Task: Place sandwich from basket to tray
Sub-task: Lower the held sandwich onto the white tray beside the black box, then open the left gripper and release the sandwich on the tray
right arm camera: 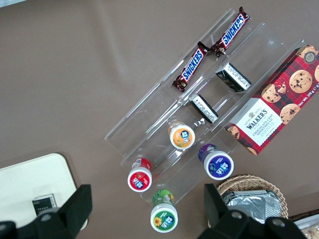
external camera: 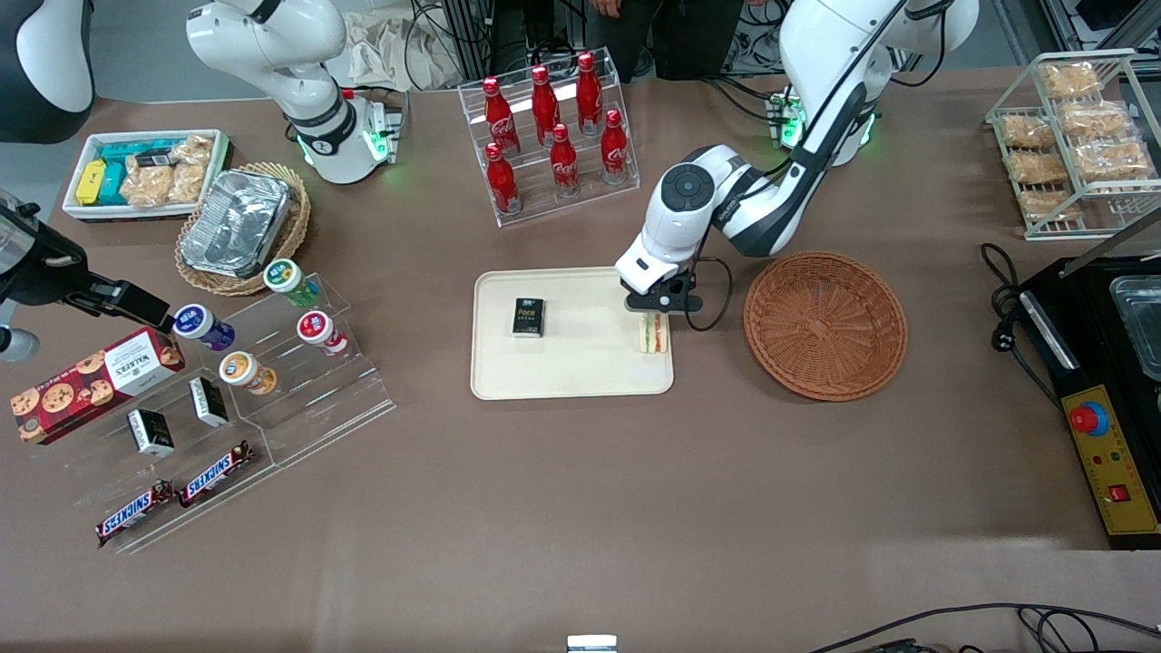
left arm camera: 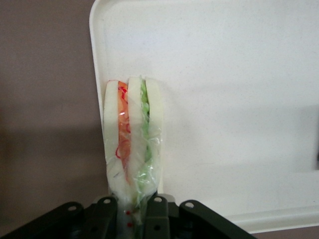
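The left arm's gripper point(external camera: 655, 313) is hanging over the edge of the cream tray point(external camera: 571, 385) that faces the reddish-brown wicker basket point(external camera: 824, 325), and it is pinching the wrapped sandwich point(external camera: 651, 333) between its fingers point(left arm camera: 155, 215). The sandwich is standing on edge over the tray, just inside the rim nearest the basket, its long axis running straight out from the fingertips toward the front camera. From the wrist camera the bread and filling layers are showing edge-on against the tray's pale floor, close to its rounded corner. Whether it is already resting on the tray I cannot tell. The black packet point(external camera: 528, 317) on the tray is lying well apart from it. Letting go looks like the next step; standing that narrow, the wedge may tip over.
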### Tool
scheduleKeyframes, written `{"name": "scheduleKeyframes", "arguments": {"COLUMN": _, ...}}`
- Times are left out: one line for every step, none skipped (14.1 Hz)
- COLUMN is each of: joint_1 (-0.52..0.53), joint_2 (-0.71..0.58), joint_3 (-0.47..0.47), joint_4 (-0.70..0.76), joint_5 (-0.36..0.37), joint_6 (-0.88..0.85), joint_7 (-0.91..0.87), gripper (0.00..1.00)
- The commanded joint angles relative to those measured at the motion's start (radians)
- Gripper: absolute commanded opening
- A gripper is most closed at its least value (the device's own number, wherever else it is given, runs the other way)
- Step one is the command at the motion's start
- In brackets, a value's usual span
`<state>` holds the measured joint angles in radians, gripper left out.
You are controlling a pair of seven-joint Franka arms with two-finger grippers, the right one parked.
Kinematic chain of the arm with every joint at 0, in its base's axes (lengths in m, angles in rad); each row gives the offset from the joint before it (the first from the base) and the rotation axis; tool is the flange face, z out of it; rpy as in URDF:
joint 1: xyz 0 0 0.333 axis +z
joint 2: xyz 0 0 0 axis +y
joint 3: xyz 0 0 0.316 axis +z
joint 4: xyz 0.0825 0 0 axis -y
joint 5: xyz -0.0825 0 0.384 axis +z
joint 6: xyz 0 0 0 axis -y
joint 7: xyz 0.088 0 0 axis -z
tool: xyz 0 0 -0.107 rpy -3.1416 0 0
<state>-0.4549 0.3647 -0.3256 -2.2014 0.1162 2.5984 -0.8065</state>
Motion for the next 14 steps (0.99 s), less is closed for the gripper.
{"name": "scheduleKeyframes", "arguments": {"joint_1": -0.03, "joint_2": 0.034, "joint_3": 0.025, "joint_4": 0.028, "joint_5": 0.028, "joint_6": 0.017, "joint_7": -0.026, "gripper": 0.0}}
{"name": "scheduleKeyframes", "arguments": {"joint_1": -0.028, "joint_2": 0.034, "joint_3": 0.026, "joint_4": 0.028, "joint_5": 0.039, "joint_6": 0.022, "joint_7": -0.026, "gripper": 0.46}}
{"name": "scheduleKeyframes", "arguments": {"joint_1": -0.028, "joint_2": 0.036, "joint_3": 0.03, "joint_4": 0.028, "joint_5": 0.063, "joint_6": 0.022, "joint_7": -0.026, "gripper": 0.98}}
{"name": "scheduleKeyframes", "arguments": {"joint_1": -0.03, "joint_2": 0.033, "joint_3": 0.031, "joint_4": 0.028, "joint_5": 0.094, "joint_6": 0.022, "joint_7": -0.028, "gripper": 1.0}}
{"name": "scheduleKeyframes", "arguments": {"joint_1": -0.028, "joint_2": 0.03, "joint_3": 0.031, "joint_4": 0.029, "joint_5": 0.105, "joint_6": 0.022, "joint_7": -0.036, "gripper": 1.0}}
{"name": "scheduleKeyframes", "arguments": {"joint_1": -0.027, "joint_2": 0.025, "joint_3": 0.033, "joint_4": 0.037, "joint_5": 0.106, "joint_6": 0.02, "joint_7": -0.052, "gripper": 1.0}}
{"name": "scheduleKeyframes", "arguments": {"joint_1": -0.022, "joint_2": 0.017, "joint_3": 0.033, "joint_4": 0.046, "joint_5": 0.108, "joint_6": 0.019, "joint_7": -0.071, "gripper": 1.0}}
{"name": "scheduleKeyframes", "arguments": {"joint_1": -0.019, "joint_2": -0.021, "joint_3": 0.031, "joint_4": 0.045, "joint_5": 0.109, "joint_6": 0.013, "joint_7": -0.095, "gripper": 1.0}}
{"name": "scheduleKeyframes", "arguments": {"joint_1": -0.015, "joint_2": -0.071, "joint_3": 0.031, "joint_4": 0.037, "joint_5": 0.108, "joint_6": -0.001, "joint_7": -0.126, "gripper": 1.0}}
{"name": "scheduleKeyframes", "arguments": {"joint_1": -0.015, "joint_2": -0.12, "joint_3": 0.033, "joint_4": 0.045, "joint_5": 0.108, "joint_6": -0.042, "joint_7": -0.144, "gripper": 1.0}}
{"name": "scheduleKeyframes", "arguments": {"joint_1": -0.013, "joint_2": -0.165, "joint_3": 0.034, "joint_4": 0.049, "joint_5": 0.108, "joint_6": -0.094, "joint_7": -0.146, "gripper": 1.0}}
{"name": "scheduleKeyframes", "arguments": {"joint_1": 0.01, "joint_2": -0.212, "joint_3": 0.042, "joint_4": 0.054, "joint_5": 0.111, "joint_6": -0.145, "joint_7": -0.143, "gripper": 1.0}}
{"name": "scheduleKeyframes", "arguments": {"joint_1": 0.024, "joint_2": -0.268, "joint_3": 0.045, "joint_4": 0.055, "joint_5": 0.111, "joint_6": -0.202, "joint_7": -0.134, "gripper": 1.0}}
{"name": "scheduleKeyframes", "arguments": {"joint_1": 0.048, "joint_2": -0.32, "joint_3": 0.046, "joint_4": 0.06, "joint_5": 0.111, "joint_6": -0.266, "joint_7": -0.119, "gripper": 1.0}}
